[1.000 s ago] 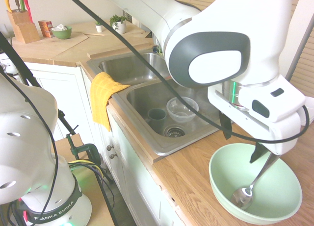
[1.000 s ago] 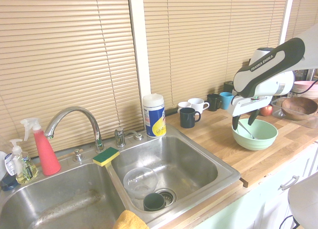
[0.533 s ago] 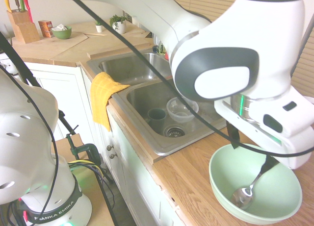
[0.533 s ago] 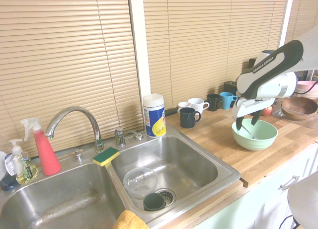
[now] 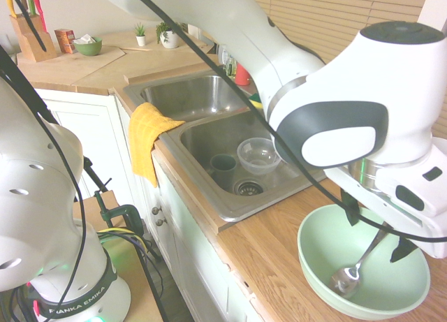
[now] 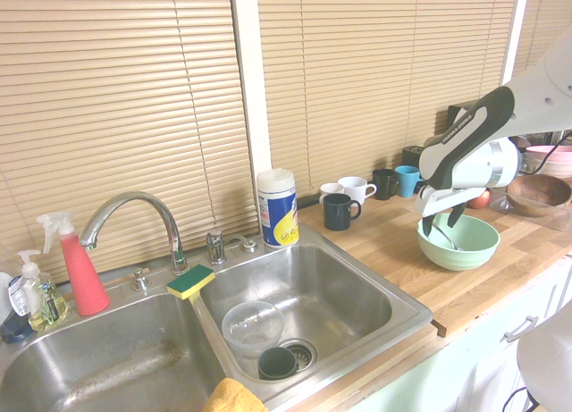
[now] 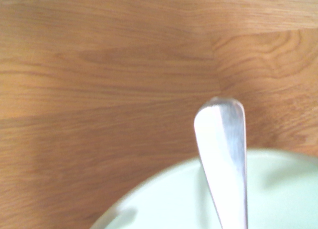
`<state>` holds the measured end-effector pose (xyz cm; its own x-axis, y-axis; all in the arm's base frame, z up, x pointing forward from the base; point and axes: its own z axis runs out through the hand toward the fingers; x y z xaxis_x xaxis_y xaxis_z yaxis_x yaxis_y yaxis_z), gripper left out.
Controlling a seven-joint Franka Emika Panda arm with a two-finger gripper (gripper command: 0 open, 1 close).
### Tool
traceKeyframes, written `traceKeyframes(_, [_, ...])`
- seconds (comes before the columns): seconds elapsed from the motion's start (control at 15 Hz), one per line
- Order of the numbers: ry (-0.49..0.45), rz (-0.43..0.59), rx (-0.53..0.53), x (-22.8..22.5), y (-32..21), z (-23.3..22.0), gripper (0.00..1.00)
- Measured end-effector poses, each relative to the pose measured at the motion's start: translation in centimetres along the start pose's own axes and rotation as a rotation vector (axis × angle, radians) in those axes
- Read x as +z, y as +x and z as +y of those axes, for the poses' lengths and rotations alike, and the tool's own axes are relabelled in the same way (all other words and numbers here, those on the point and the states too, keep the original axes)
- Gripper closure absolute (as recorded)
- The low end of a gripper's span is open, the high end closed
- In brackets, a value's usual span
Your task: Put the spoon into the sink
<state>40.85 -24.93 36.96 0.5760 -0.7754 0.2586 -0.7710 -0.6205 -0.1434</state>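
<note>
Spoon (image 5: pixel 360 260) handle top behind open jaws

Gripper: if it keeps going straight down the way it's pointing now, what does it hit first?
Probably the spoon. The open gripper points steeply down with its fingers straddling the handle leaning up out of the green bowl. Depth is unclear, so a fingertip might meet the bowl's inside first.

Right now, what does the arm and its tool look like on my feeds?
The arm is glossy white with rounded shells and dark grey joint bands. A black cable drapes across it, and a green light glows near the wrist. The tool has a white boxy body and two slim black fingers.
</note>
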Motion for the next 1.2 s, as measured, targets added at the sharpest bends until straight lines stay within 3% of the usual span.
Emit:
traceKeyframes(0.67, [0.018, -0.023, -0.007, 2.1, 1.2, 0.0, 1.0])
traceKeyframes(1.2, [0.029, 0.015, -0.023, 0.1, 2.1, -0.1, 1.0])
